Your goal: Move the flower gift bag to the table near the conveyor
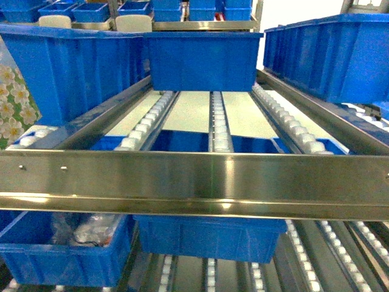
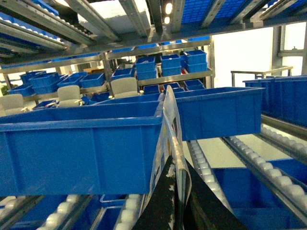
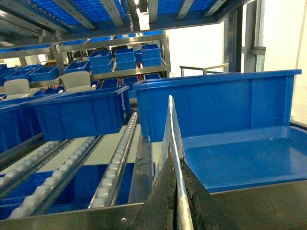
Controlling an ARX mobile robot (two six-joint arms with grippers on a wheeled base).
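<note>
The flower gift bag (image 1: 13, 100), with white blossoms on green, shows only at the far left edge of the head view. In the left wrist view my left gripper (image 2: 177, 165) is shut on the bag's glossy upright edge (image 2: 170, 120). My right gripper (image 3: 175, 163) is likewise shut on a thin pale edge (image 3: 170, 124) that looks like the same bag. The conveyor (image 1: 194, 176) is steel racking with white roller lanes (image 1: 220, 121), straight ahead. The table is out of view. Neither gripper shows in the head view.
Blue bins sit on the roller lanes: one left (image 1: 67, 67), one centre (image 1: 203, 59), one right (image 1: 334, 55). More bins stand on the lower level (image 1: 209, 237). A shallow blue tray (image 3: 244, 158) lies beside my right gripper, behind the steel front bar (image 3: 268, 206).
</note>
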